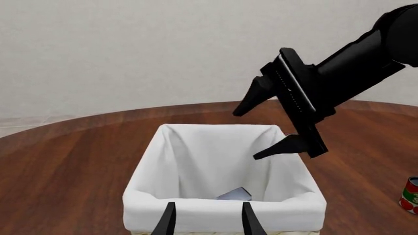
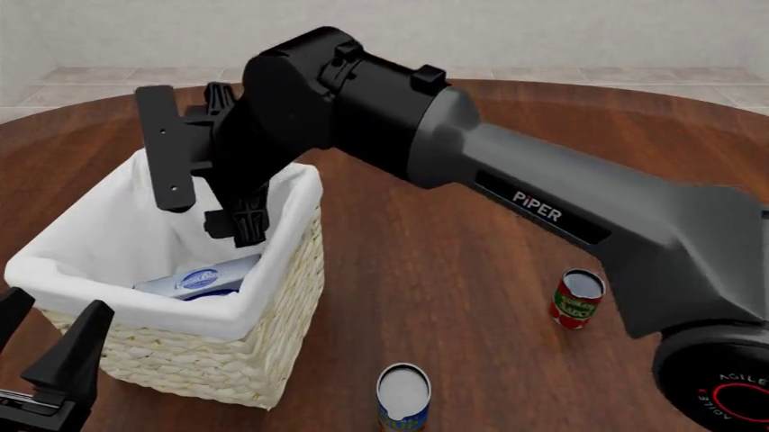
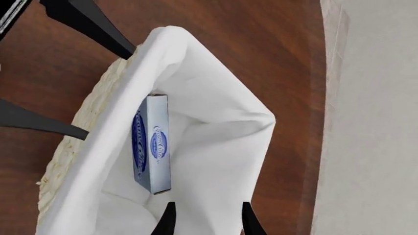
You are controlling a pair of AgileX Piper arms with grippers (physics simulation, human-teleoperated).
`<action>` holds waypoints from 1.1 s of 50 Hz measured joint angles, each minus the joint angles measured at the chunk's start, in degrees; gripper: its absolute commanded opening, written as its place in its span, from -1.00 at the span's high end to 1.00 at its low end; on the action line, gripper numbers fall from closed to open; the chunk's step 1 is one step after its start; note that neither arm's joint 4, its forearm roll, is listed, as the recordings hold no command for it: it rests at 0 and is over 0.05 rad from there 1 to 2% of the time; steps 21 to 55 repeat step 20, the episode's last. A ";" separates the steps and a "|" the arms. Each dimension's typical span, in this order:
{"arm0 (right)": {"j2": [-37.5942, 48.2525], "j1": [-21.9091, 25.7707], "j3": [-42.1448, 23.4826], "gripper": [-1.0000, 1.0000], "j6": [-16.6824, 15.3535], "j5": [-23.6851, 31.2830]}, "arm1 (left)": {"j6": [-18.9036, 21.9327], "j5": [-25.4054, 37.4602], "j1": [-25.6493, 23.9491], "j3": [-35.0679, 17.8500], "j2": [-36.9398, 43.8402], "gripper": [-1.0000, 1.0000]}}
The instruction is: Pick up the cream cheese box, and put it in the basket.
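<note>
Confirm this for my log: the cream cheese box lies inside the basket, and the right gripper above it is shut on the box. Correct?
Not quite. The cream cheese box does lie inside the basket, but the right gripper above it is open and holds nothing. The left wrist view shows its fingers spread apart over the liner.

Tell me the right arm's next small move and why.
Probably lift the right gripper straight up and back from the basket. The cream cheese box already lies inside against the liner, and the gripper is open and empty above the rim, so only a clean retreat seems left.
</note>
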 measured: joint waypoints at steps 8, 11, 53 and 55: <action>-4.70 1.12 0.96 -1.00 2.31 0.49 | 0.12 0.00 -0.10 0.00 0.01 -1.00; -5.74 1.32 1.13 -1.00 2.82 0.60 | 0.14 0.00 -0.12 0.00 0.01 -1.00; -7.47 1.67 1.43 -1.00 3.68 0.78 | 0.18 0.00 -0.16 0.00 0.01 -1.00; -7.47 1.67 1.43 -1.00 3.68 0.78 | 0.18 0.00 -0.16 0.00 0.01 -1.00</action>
